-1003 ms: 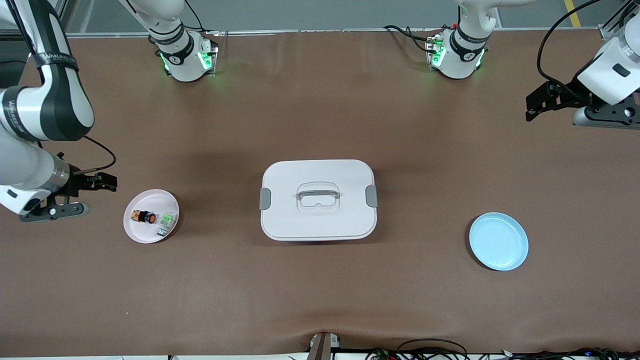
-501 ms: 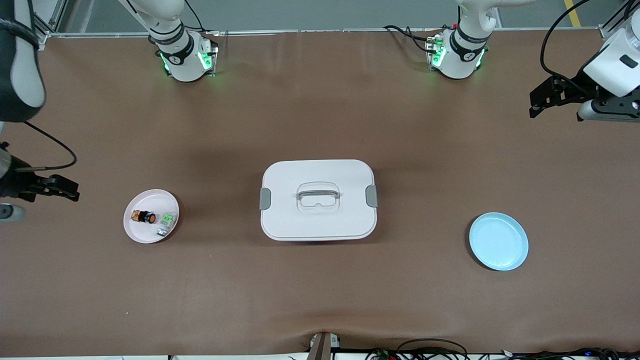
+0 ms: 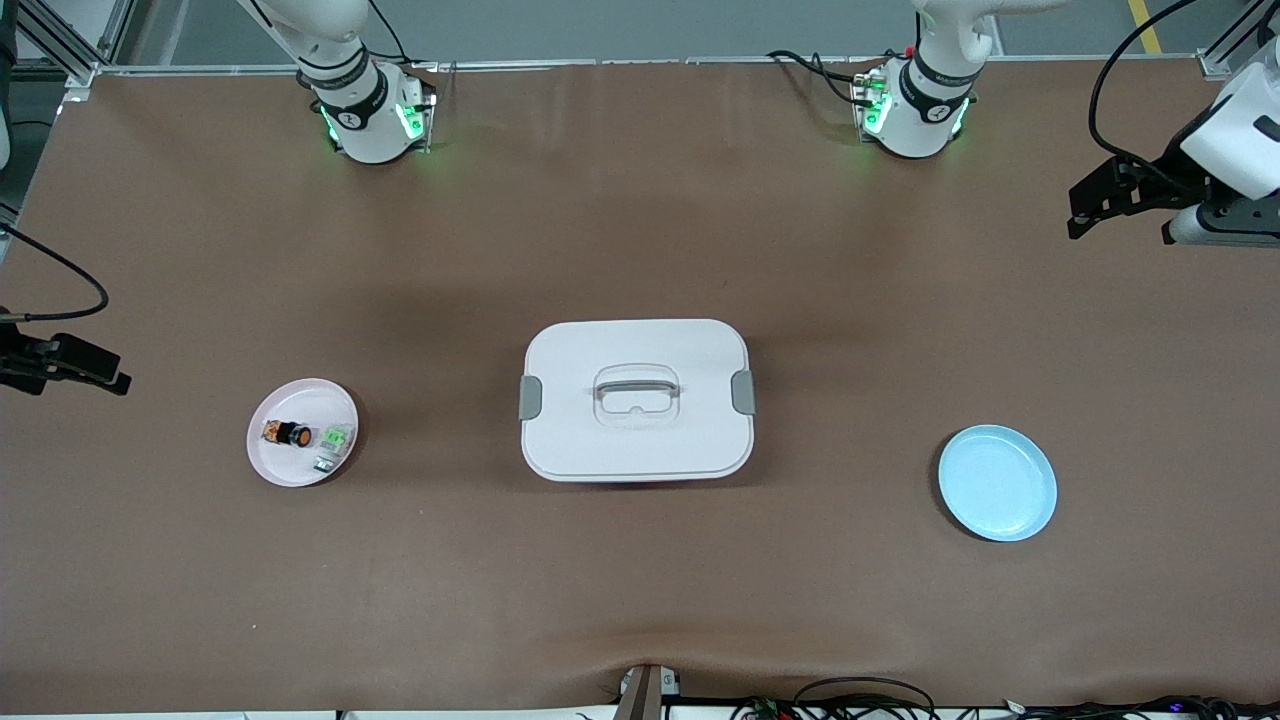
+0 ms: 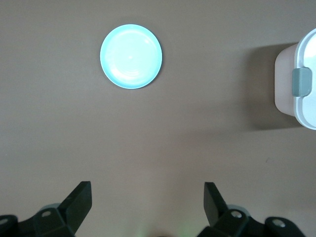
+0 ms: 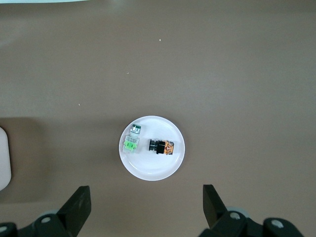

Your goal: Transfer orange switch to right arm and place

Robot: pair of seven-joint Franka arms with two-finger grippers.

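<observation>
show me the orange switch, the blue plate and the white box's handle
orange switch (image 3: 290, 434), front view, its black body
blue plate (image 3: 997, 483), front view, its bare middle
white box's handle (image 3: 636, 384), front view, the grey bar

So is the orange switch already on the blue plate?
No, the orange switch lies on the pink plate beside a green part; the blue plate is bare.

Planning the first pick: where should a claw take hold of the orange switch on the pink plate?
Probably from above, closing across the black barrel of the orange switch. It lies on its side on the pink plate, with the green-and-white part close beside one end.
</observation>
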